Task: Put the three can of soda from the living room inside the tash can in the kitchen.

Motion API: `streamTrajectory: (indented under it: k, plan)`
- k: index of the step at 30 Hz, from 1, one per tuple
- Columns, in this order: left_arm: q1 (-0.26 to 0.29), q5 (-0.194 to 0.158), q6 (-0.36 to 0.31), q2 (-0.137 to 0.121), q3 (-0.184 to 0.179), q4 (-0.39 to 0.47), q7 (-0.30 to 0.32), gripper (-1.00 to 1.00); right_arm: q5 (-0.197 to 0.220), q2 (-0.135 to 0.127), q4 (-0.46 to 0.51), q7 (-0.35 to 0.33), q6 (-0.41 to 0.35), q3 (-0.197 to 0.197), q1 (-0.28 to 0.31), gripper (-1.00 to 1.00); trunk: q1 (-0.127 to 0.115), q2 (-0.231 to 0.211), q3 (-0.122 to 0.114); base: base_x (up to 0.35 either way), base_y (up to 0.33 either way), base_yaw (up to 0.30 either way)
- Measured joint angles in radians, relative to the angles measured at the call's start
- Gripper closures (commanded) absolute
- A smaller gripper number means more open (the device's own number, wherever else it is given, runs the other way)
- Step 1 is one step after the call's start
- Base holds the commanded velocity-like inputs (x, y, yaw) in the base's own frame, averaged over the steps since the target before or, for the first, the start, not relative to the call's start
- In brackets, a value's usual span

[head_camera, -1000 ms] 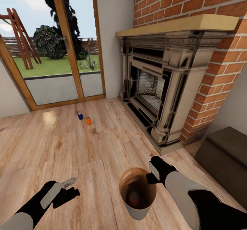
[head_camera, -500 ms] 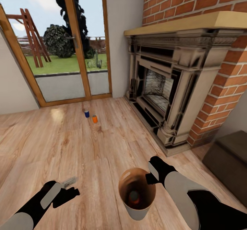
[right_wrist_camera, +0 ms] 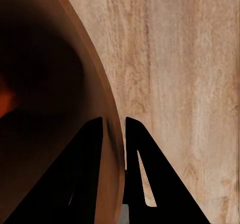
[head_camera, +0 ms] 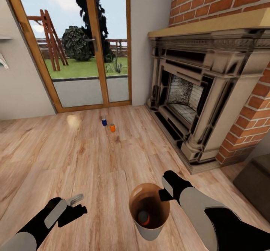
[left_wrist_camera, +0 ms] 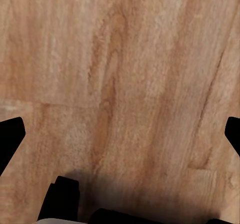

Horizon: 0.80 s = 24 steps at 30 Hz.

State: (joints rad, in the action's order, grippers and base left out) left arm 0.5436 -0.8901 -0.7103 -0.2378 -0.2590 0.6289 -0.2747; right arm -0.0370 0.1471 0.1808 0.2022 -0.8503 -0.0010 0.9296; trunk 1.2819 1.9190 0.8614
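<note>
Nothing readable here, honestly. The blue can [head_camera: 104, 121] and the orange can [head_camera: 112, 127] far off on the floor are way too small to make out any label, and the bin [head_camera: 149, 209] and the fireplace [head_camera: 195, 93] have no lettering I can see.

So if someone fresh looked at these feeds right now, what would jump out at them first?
Probably the trash can up front, its rim pinched by the right gripper, with an orange can lying at its bottom. Next, the ornate fireplace set in red brick on the right. Then the two small cans standing on the wood floor near the glass doors: a blue can and an orange one beside it.
</note>
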Motion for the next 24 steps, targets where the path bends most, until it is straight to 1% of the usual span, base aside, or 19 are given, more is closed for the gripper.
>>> streamTrajectory:
  k: [4,8,20,24]
  plan:
    - [0.0,-0.001,0.0,0.0,-0.001,0.0,0.0,-1.0,0.0,0.0,0.0,-0.002,0.0,0.0,0.0,1.0,0.0,0.0,0.001,0.174,0.0,0.011]
    - [0.0,-0.001,0.001,0.0,-0.002,0.0,0.0,-1.0,0.0,0.0,0.0,-0.002,-0.001,0.001,0.0,1.0,0.0,0.0,0.004,0.07,0.0,0.003]
    - [0.0,-0.002,0.007,0.002,-0.007,0.001,0.001,-1.0,-0.001,0.001,0.0,-0.002,-0.001,0.002,0.0,1.0,0.0,0.0,0.018,0.011,0.0,0.004]
    - [0.0,-0.003,0.008,0.003,-0.008,0.001,0.001,-1.0,-0.004,0.001,0.0,-0.002,-0.002,0.003,0.0,1.0,0.0,0.0,0.021,0.001,0.0,0.121]
